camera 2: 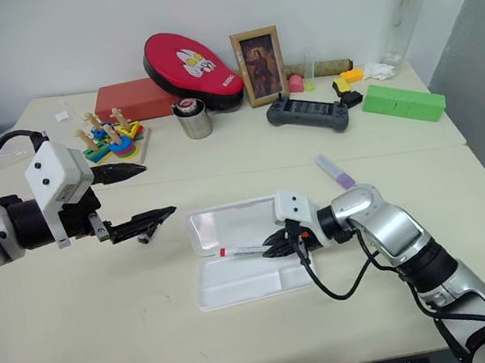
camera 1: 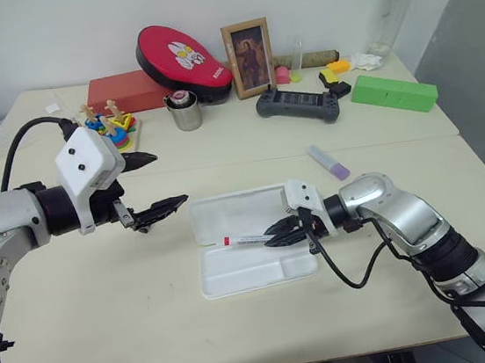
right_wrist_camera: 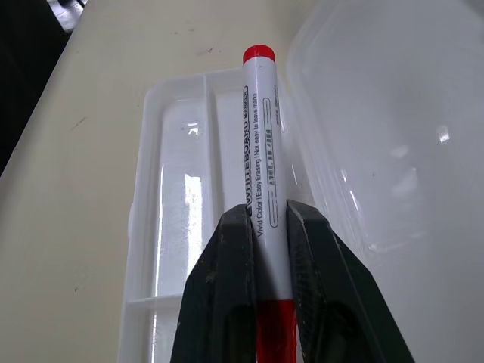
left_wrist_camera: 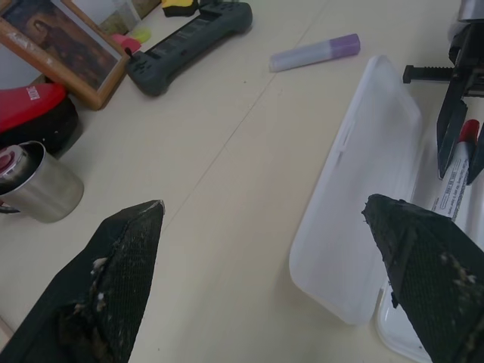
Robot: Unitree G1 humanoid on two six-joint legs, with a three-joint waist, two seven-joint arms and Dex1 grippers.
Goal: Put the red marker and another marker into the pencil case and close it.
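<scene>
**Red marker held over the open case, lilac one on the counter**

Right gripper [camera 1: 277, 229] is clamped on the red marker [camera 1: 248, 239], fingers pinching the barrel near its red cap end. Marker lies roughly level, red tail tip pointing toward the robot's left, over the pencil case [camera 1: 236, 275] along the line where tray meets lid. Can't tell if the marker touches the plastic.

Pencil case is open flat on the counter [camera 1: 108, 313]: lid half further from the robot, tray half with its divider nearer. Nothing inside the tray.

Left gripper [camera 1: 156, 185] is released, fingers spread wide, nothing between them. It hangs above the counter just left of the case, not touching it, pointing toward it.

Another marker [camera 1: 328, 161] lies on the counter beyond the case's far right corner, apart from both grippers, purple end toward the robot.

Further back: black controller [camera 1: 298, 104], steel cup [camera 1: 185, 111], picture frame [camera 1: 249, 58], green box [camera 1: 394, 92].
</scene>
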